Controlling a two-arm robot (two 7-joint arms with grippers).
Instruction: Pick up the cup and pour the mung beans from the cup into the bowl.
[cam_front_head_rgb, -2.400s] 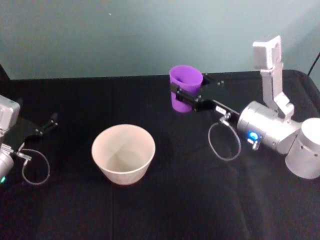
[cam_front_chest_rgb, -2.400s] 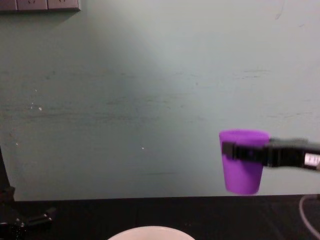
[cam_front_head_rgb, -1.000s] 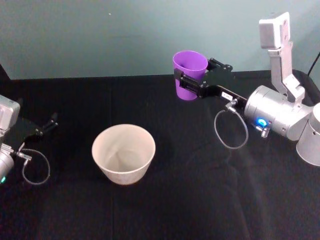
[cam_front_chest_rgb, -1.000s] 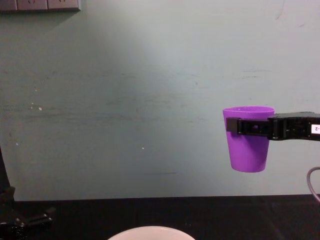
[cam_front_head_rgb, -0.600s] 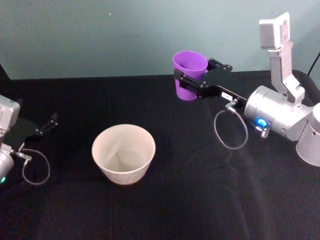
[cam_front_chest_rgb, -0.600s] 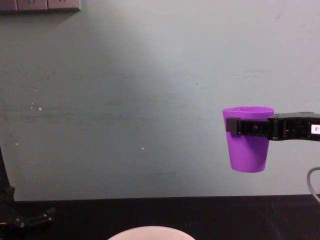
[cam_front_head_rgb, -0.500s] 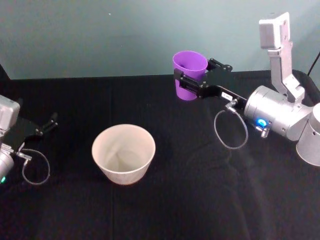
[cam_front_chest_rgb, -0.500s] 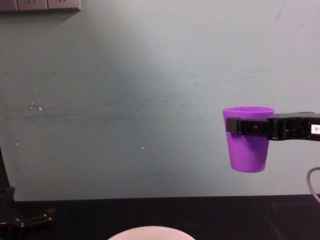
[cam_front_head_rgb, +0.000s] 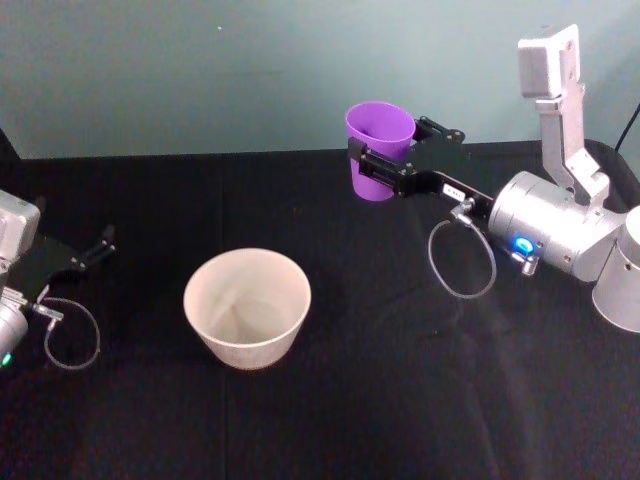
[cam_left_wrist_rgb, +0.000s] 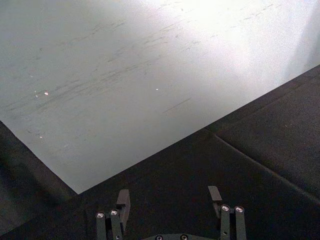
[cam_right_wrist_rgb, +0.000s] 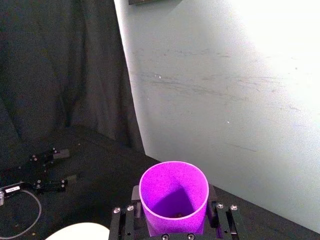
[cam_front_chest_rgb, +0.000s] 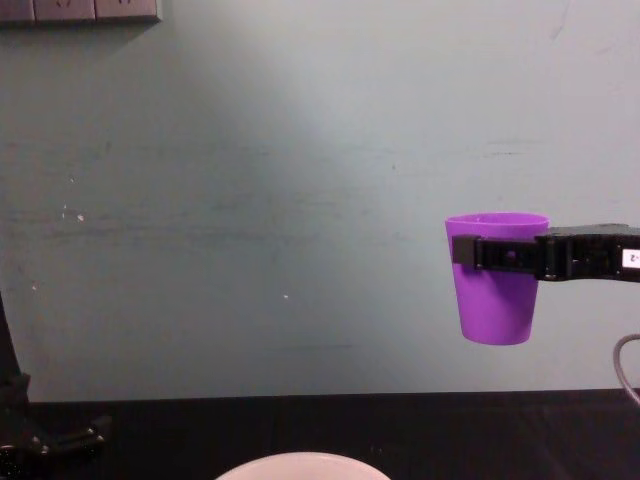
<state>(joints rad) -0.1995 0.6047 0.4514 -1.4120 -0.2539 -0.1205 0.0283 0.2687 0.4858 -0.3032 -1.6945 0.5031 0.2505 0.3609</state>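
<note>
The purple cup (cam_front_head_rgb: 379, 132) hangs upright, well above the black table, behind and to the right of the bowl. My right gripper (cam_front_head_rgb: 381, 163) is shut on it, with a black finger on each side just under the rim (cam_front_chest_rgb: 497, 222). In the right wrist view, a few dark specks of mung beans (cam_right_wrist_rgb: 176, 215) lie at the bottom of the cup (cam_right_wrist_rgb: 173, 192). The pale bowl (cam_front_head_rgb: 250, 345) stands upright on the table at centre left. My left gripper (cam_front_head_rgb: 92, 252) rests parked and open at the table's left edge, its fingers (cam_left_wrist_rgb: 122, 200) spread apart.
A black cloth covers the table (cam_front_head_rgb: 330, 420). A teal wall (cam_front_chest_rgb: 250, 200) rises right behind it. Cable loops hang from both wrists, the right one (cam_front_head_rgb: 460, 265) between the bowl and the right arm's body.
Since 2.4 s ago my right gripper has lifted the cup higher and slightly back. Over the last second nothing has visibly moved.
</note>
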